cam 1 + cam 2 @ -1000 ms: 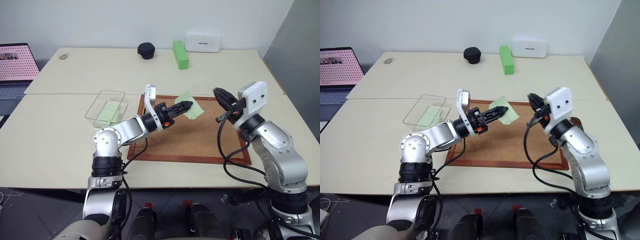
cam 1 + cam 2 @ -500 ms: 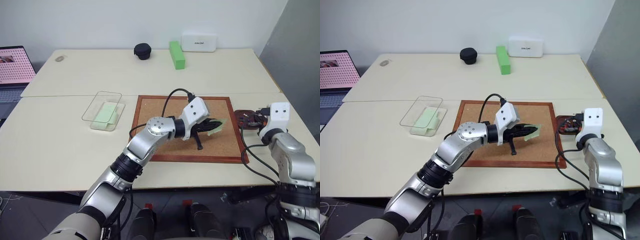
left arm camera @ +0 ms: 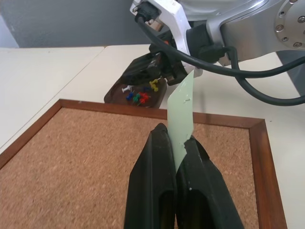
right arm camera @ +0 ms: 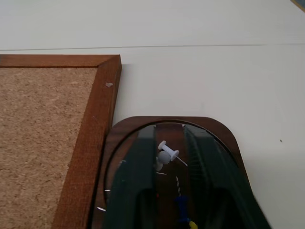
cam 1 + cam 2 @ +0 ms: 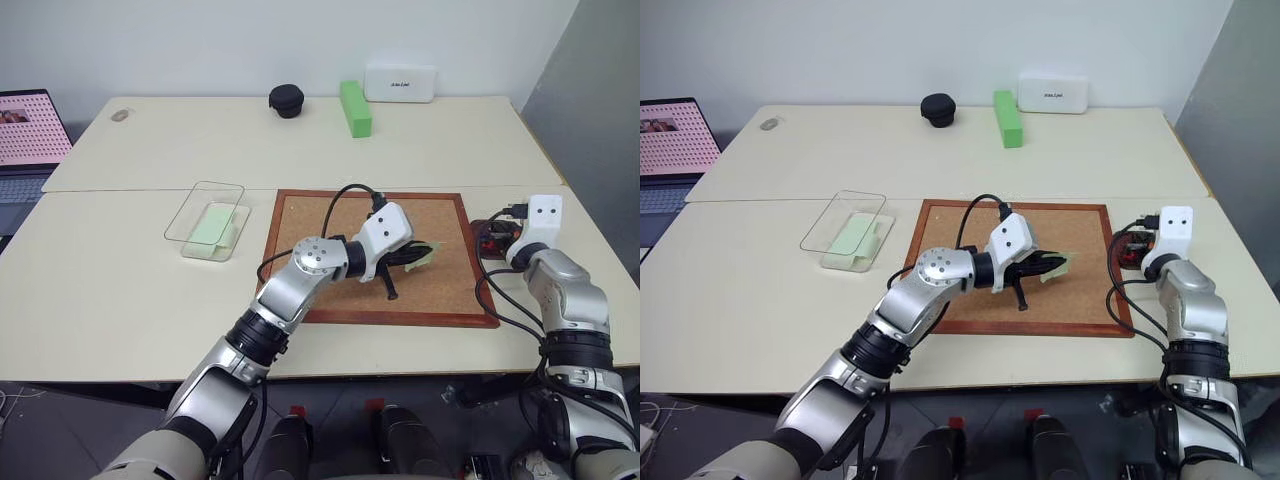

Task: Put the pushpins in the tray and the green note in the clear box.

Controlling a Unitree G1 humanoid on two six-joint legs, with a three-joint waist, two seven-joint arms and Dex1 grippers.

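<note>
Here the left gripper [image 3: 176, 148] pinches the green note [image 3: 181, 114] upright over the corkboard [image 3: 71, 157].

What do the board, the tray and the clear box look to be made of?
The board: speckled tan cork, apparently, in a reddish-brown wood-like frame. The tray: dark brown and glossy, with reflections on it; lacquered wood or plastic, can't tell. The clear box: transparent, likely plastic; the table shows through.

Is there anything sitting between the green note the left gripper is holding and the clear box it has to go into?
Nothing visible does. The left gripper pinches the green note above the corkboard; the clear box lies beside the board's left edge, with bare cork and bare table between them. Another green slip already lies inside the box.
</note>
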